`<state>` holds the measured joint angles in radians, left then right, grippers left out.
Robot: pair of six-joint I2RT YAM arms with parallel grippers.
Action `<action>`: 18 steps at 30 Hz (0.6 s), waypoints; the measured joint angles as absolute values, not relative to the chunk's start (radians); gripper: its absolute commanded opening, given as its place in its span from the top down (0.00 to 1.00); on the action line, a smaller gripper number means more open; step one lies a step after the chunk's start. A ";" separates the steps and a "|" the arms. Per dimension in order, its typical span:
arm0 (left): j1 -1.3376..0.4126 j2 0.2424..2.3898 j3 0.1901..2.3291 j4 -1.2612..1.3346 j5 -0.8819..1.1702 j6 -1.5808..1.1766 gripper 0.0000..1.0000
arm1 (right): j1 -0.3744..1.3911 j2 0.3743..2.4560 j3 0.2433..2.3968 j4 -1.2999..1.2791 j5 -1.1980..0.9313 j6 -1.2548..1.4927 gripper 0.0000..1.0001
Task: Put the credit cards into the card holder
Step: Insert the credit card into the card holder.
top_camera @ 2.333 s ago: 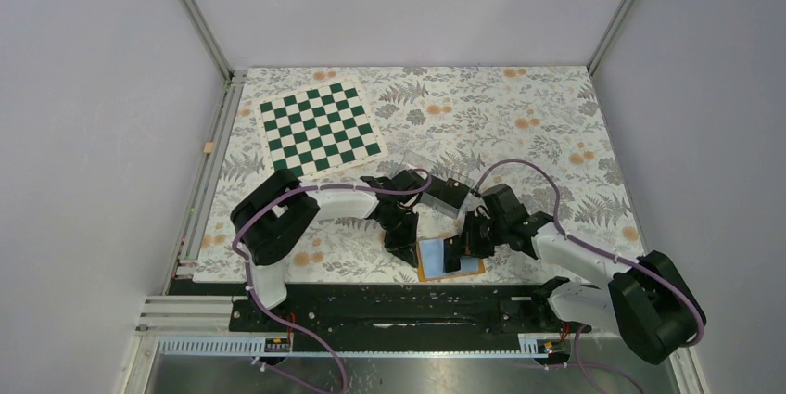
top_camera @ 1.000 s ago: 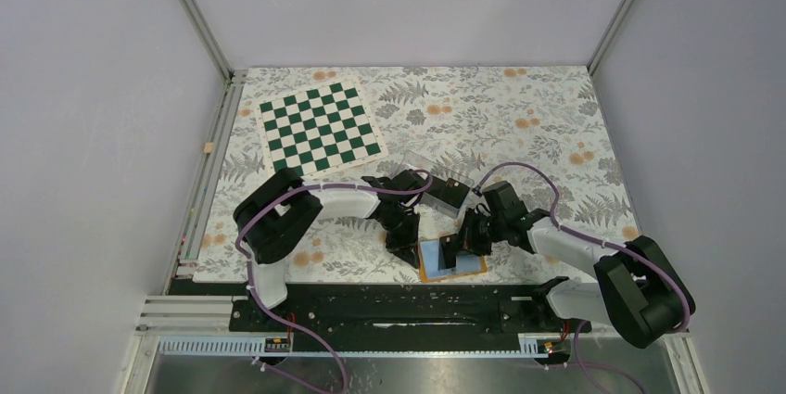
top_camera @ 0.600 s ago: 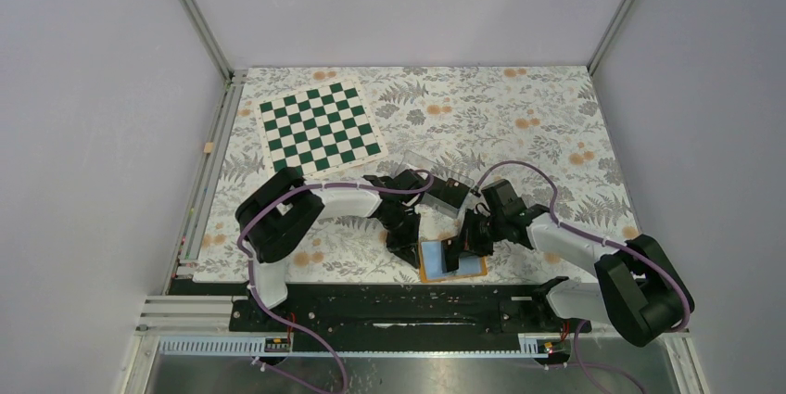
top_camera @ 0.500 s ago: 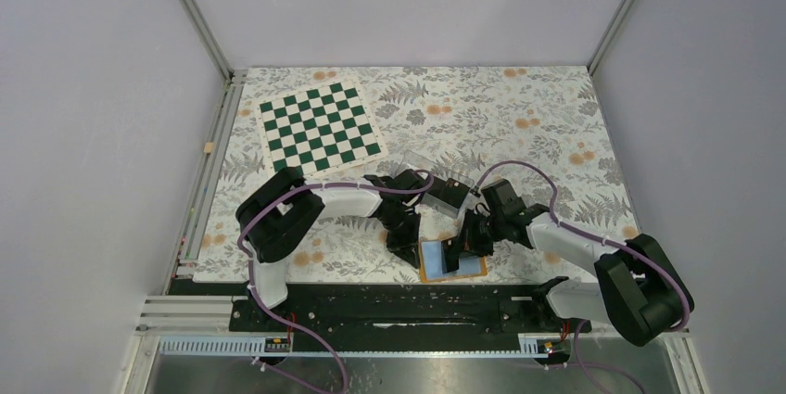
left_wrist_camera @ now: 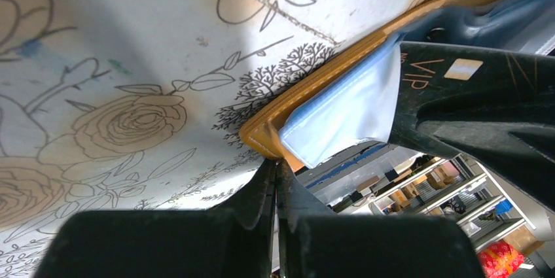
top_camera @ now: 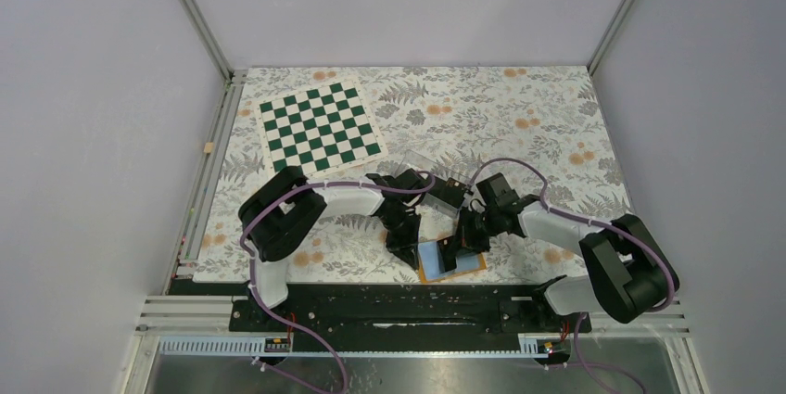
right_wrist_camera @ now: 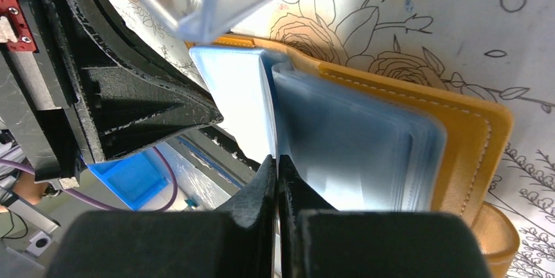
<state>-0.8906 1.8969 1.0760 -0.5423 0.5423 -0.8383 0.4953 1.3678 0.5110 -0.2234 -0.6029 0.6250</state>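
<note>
While the left gripper (left_wrist_camera: 275, 163), fingers shut, pinned the orange card holder (right_wrist_camera: 471, 140) at the table's (top_camera: 556, 134) near edge, the right gripper (right_wrist_camera: 276, 159), shut too, poked its blue pockets (right_wrist_camera: 353, 140). A black VIP card (left_wrist_camera: 458, 88) was partly in; couldn't tell if pinched. Next prob: slow, straight push.

Floral-cloth table (top_camera: 556, 116) w/ checkerboard (top_camera: 320, 128) back-left, clear box (top_camera: 434, 164) & open orange card holder (top_camera: 468, 264) nr front edge
</note>
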 measured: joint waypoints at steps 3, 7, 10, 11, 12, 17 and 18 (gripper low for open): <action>-0.891 1.903 1.087 -0.557 0.542 -0.834 1.00 | 0.495 1.377 0.531 -0.255 -0.603 0.601 1.00; -0.891 1.910 1.098 -0.572 0.539 -0.830 1.00 | 0.495 1.375 0.551 -0.312 -0.595 0.572 1.00; -0.892 1.914 1.105 -0.578 0.538 -0.829 1.00 | 0.496 1.351 0.551 -0.358 -0.591 0.565 1.00; -0.892 1.914 1.105 -0.577 0.538 -0.829 1.00 | 0.496 1.343 0.551 -0.371 -0.590 0.565 1.00; -0.892 1.914 1.105 -0.577 0.538 -0.829 1.00 | 0.496 1.338 0.551 -0.382 -0.591 0.564 1.00; -0.892 1.914 1.105 -0.577 0.539 -0.828 1.00 | 0.496 1.375 0.551 -0.361 -0.621 0.564 1.00; -0.893 1.915 1.106 -0.578 0.539 -0.827 1.00 | 0.496 1.388 0.551 -0.349 -0.630 0.562 1.00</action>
<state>-0.8928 1.9152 1.1061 -0.5777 0.5388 -0.8272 0.4965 1.3876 0.5510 -0.3492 -0.6304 0.5621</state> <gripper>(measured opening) 0.007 0.022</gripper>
